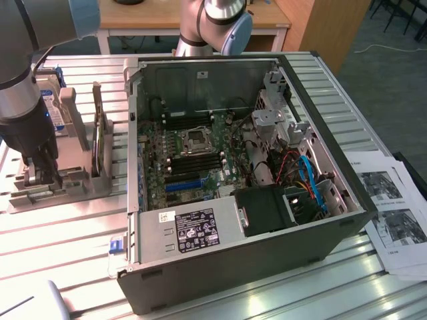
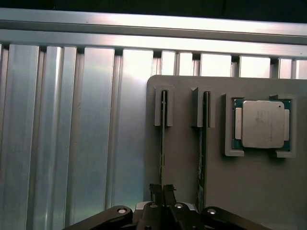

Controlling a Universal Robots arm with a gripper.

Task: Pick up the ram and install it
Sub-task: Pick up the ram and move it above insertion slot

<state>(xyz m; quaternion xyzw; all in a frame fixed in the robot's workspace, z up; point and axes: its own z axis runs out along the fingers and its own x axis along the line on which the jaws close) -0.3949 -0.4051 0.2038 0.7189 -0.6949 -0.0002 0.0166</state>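
Note:
The ram (image 2: 163, 129) is a thin green stick standing on edge in a slot of a grey holder (image 2: 184, 163). My gripper (image 2: 162, 192) is down over the middle of it. Both fingers are pressed together on the stick's edge. A second stick (image 2: 205, 139) stands in the neighbouring slot. In the exterior view my gripper (image 1: 38, 168) reaches down into the grey holder (image 1: 63, 190) at that view's left, beside the open computer case (image 1: 320, 240). Inside the case, black memory slots (image 1: 200, 160) lie by the processor socket (image 1: 195, 139).
A silver processor (image 2: 262, 123) lies in a pocket of the holder, beyond the second stick. The holder rests on a ribbed metal table (image 2: 72, 143). A blue expansion slot (image 1: 183, 185) sits on the motherboard. Cables (image 1: 308, 177) fill the case's right side. Printed sheets (image 1: 393, 213) lie right of the case.

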